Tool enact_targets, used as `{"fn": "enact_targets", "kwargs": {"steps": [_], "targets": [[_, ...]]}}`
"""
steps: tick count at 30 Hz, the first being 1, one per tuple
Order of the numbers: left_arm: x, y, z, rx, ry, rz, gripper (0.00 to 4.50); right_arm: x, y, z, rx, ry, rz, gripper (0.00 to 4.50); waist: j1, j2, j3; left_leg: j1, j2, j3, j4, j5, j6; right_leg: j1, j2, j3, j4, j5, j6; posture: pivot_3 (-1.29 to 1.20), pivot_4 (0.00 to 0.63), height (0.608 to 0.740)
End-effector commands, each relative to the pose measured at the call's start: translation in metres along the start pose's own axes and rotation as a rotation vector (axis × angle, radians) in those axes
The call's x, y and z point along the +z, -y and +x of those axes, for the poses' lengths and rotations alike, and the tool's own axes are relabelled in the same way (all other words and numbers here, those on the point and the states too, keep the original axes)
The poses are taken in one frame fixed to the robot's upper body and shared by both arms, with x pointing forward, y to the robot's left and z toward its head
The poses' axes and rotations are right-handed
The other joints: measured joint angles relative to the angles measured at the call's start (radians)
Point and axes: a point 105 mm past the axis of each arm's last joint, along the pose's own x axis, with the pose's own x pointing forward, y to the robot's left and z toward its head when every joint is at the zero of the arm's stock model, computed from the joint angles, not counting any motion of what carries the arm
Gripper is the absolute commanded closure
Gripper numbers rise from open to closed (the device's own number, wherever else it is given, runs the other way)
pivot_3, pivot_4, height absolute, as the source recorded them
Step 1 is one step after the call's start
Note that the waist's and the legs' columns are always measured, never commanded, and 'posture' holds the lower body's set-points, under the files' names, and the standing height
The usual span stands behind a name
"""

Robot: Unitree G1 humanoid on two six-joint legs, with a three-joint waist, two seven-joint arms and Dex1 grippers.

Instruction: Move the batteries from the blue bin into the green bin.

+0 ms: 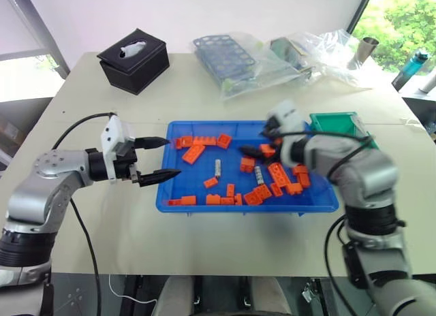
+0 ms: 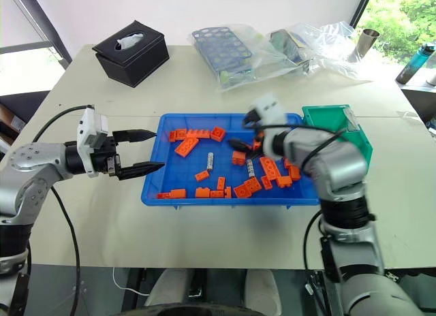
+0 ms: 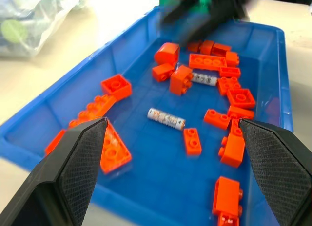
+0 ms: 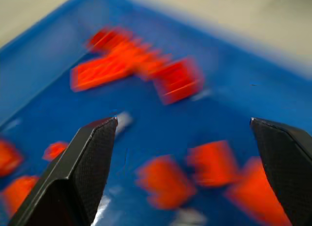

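- The blue bin (image 1: 320, 206) sits mid-frame on the pale desk (image 1: 225, 241) in the head views, scattered with orange bricks (image 1: 193, 153).
- Two batteries lie in it: one battery (image 1: 218, 167) near the middle of the tray, a second battery (image 1: 259, 176) a little to its right among the bricks.
- The green bin (image 2: 354, 142) stands just beside the blue bin's upper right corner, partly behind the right arm; from here I cannot see inside it.
- The head views take in the back of the desk: a black tissue box (image 1: 134, 60) at upper left and clear plastic bags (image 1: 272, 57) with a blue rack at upper centre.
- The left wrist view gives the close look the head views lack: the middle battery (image 3: 166, 118) lies on its side on bare blue floor, clear of the bricks, the other battery (image 3: 204, 79) is pressed between bricks farther in, and the right arm is a dark blur at the tray's far end.
- The left gripper (image 1: 159, 158) hangs at the blue bin's left edge, jaws spread wide, holding nothing.
- The right gripper (image 1: 257, 146) is over the right part of the blue bin, above the bricks; its jaws are released and wide apart, empty.
- The right wrist view looks down between those spread fingers (image 4: 83, 172) at blurred bricks on blue.
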Motion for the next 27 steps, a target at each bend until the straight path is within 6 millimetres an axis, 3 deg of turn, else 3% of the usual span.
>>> {"fn": "enact_targets", "kwargs": {"steps": [1, 7, 17, 20, 27], "targets": [[0.012, 0.002, -0.001, 0.0, 0.023, 0.042, 0.0, 0.005, -0.014, 0.009, 0.027, 0.009, -0.036, 0.03, -0.002, 0.0, 0.0, 0.0, -0.001, 0.0, 0.0, 0.0, 0.0, 0.0, -0.001, 0.0, 0.0, 0.0, 0.0, 0.0, 0.15, 0.716], [0.013, 0.003, 0.002, -0.008, 0.027, 0.041, 0.0, -0.003, -0.029, 0.041, 0.072, -0.032, -0.04, 0.03, -0.011, 0.0, 0.0, 0.001, -0.001, 0.0, 0.0, 0.0, 0.0, 0.0, 0.001, 0.0, 0.001, 0.0, 0.001, 0.0, 0.15, 0.716], [0.013, 0.004, 0.002, -0.007, 0.029, 0.041, 0.0, -0.016, -0.035, 0.059, 0.085, -0.067, -0.052, 0.03, -0.01, 0.0, 0.0, 0.001, 0.0, 0.0, 0.0, 0.0, 0.0, 0.0, 0.001, 0.0, 0.001, 0.0, 0.001, 0.0, 0.15, 0.716], [0.013, 0.004, 0.002, -0.007, 0.03, 0.042, 0.0, -0.018, -0.035, 0.059, 0.084, -0.068, -0.064, 0.87, -0.01, 0.0, 0.0, 0.001, 0.0, 0.0, 0.0, 0.0, 0.0, 0.0, 0.001, 0.0, 0.001, 0.0, 0.001, 0.0, 0.15, 0.716], [0.013, 0.004, 0.003, -0.014, 0.036, 0.041, 0.0, -0.013, -0.036, 0.056, 0.083, -0.05, -0.078, 4.4, -0.009, 0.0, 0.0, 0.001, 0.0, 0.0, 0.0, 0.0, 0.0, 0.0, 0.001, 0.0, 0.002, 0.0, 0.001, 0.0, 0.15, 0.716]]}}
